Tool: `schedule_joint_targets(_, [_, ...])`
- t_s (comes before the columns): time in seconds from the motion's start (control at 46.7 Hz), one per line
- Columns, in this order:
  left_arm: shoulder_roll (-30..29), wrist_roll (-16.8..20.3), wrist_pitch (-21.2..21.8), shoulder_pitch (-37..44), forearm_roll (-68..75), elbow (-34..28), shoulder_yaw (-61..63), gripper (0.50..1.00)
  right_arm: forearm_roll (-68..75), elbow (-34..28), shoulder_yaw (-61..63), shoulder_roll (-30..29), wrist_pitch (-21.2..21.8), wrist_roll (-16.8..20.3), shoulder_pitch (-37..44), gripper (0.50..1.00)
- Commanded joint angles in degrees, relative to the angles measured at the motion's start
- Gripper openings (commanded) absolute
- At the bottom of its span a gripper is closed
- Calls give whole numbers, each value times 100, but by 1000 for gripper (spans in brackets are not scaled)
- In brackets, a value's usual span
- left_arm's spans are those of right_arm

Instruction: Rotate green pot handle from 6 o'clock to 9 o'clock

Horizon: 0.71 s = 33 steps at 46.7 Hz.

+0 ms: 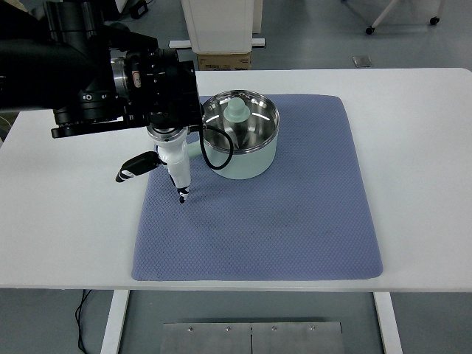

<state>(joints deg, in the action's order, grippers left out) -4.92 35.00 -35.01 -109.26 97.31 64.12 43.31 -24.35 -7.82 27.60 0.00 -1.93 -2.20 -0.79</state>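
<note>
A pale green pot (247,158) with a shiny steel inside stands at the back of the blue mat (295,221). A clear glass lid with a green knob sits on it. The pot's handle (194,150) points left, toward 9 o'clock, and is partly hidden behind my left hand. That left hand (155,184) hangs from the black arm over the mat's left edge, beside the pot. One white finger (179,173) points down onto the mat and another finger (134,167) sticks out to the left. The fingers are spread and hold nothing. A black cable (227,147) loops in front of the pot wall.
The mat lies on a white table (66,221). Bare mat stretches in front of and to the right of the pot. Beyond the table's far edge stand a white cabinet (220,26) and a cardboard box (223,61).
</note>
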Motion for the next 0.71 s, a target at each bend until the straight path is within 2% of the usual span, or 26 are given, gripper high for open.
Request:
schedule_joint_targets(0.0, [0, 0, 1, 1, -10, -31, 11, 1000, 0, 0, 0, 0, 0, 0, 0, 1000])
schedule_joint_targets(0.535, [149, 0, 1, 115, -28, -673, 328, 1000, 0, 0, 0, 0, 0, 0, 0, 1000])
schedule_joint_targets(0.685, [176, -265, 1, 203, -28, -761, 371, 1000, 0, 0, 0, 0, 0, 0, 0, 1000])
